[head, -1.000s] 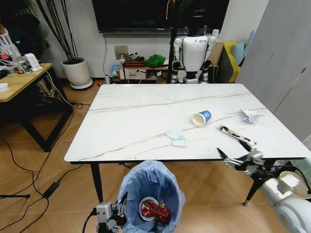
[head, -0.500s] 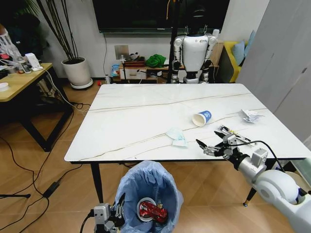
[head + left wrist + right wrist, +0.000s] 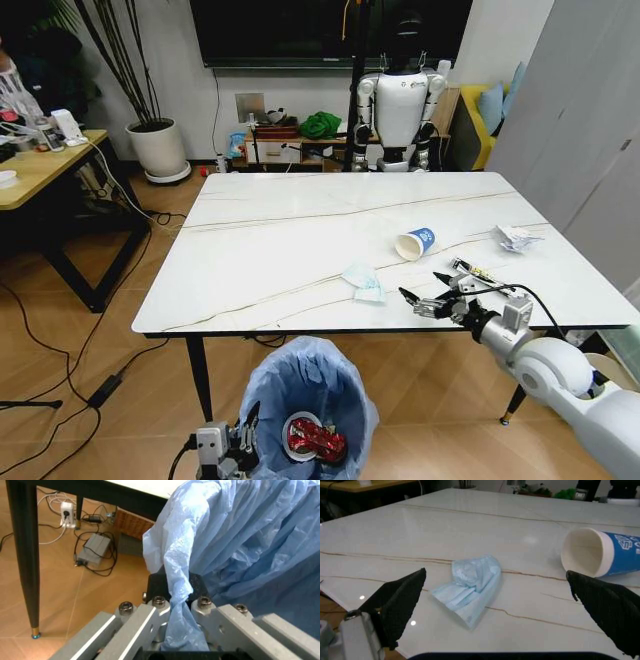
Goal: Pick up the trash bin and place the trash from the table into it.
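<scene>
Your left gripper [image 3: 177, 626] is clamped on the blue bag at the rim of the trash bin [image 3: 310, 390], below the table's [image 3: 270, 250] near edge; a red can [image 3: 318, 438] lies inside. Your right gripper [image 3: 428, 292] hovers spread wide over the table, mask [image 3: 470, 588] just beyond it, cup [image 3: 600, 553] farther off.

The bench [image 3: 300, 240] sits dead ahead, and the bin [image 3: 310, 395] is held up off the floor just in front of its near edge, with a can [image 3: 317, 438] down inside it. The left gripper [image 3: 228, 442] pinches the bin's left rim. On the bench, the mask [image 3: 363, 281] lies near the front edge, the cup [image 3: 414, 243] on its side behind and to the right of it. The right gripper [image 3: 428, 293], jaws spread, hangs over the front edge, right of the mask. Further right lie the long wrapper [image 3: 478, 272] and the crumpled paper [image 3: 516, 238].
</scene>
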### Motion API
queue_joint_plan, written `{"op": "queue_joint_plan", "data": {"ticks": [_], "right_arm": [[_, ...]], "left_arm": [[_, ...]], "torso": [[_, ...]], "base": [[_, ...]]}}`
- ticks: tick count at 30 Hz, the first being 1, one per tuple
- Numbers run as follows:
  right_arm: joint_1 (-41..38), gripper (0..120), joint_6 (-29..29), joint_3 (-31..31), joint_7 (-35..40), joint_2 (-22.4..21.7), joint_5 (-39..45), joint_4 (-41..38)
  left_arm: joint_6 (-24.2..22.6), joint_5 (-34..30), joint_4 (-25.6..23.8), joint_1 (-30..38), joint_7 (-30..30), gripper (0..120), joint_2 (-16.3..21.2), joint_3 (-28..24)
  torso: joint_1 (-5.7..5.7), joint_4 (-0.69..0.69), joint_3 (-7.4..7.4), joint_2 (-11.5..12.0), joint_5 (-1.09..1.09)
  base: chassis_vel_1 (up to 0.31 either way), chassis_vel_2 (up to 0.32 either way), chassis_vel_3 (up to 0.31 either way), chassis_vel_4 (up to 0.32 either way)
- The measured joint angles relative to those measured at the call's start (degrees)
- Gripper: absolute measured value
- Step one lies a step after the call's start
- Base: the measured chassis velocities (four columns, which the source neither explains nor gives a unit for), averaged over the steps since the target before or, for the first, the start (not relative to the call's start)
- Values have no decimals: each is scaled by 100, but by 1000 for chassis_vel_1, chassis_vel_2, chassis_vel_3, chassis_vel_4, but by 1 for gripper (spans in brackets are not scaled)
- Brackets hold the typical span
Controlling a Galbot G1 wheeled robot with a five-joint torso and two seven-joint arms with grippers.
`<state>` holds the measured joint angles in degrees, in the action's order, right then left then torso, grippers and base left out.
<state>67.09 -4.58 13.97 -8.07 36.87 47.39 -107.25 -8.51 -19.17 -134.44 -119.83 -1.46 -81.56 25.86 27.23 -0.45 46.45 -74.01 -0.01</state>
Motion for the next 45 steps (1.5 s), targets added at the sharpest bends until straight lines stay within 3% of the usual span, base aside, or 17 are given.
{"op": "queue_joint_plan", "data": {"ticks": [11,23,40,45], "right_arm": [[-1323,100,-56,-1600,-22,299,1,615],[-1499,100,-187,-1693,98,417,137,1218],[-1820,100,-182,-2002,82,649,143,1450],[-1837,85,-150,-2006,41,652,129,1521]], "left_arm": [[-5,-18,-129,-158,-5,0,29,161],[-36,-54,-24,-21,3,0,25,113],[-52,-125,-23,-8,22,0,79,155],[-50,-120,-30,-7,23,0,63,150]], "torso": [[0,4,0,0,0],[0,0,0,0,1],[0,2,0,0,1],[0,1,0,0,2]], "base": [[0,0,0,0],[0,0,0,0],[0,0,0,0],[0,0,0,0]]}}
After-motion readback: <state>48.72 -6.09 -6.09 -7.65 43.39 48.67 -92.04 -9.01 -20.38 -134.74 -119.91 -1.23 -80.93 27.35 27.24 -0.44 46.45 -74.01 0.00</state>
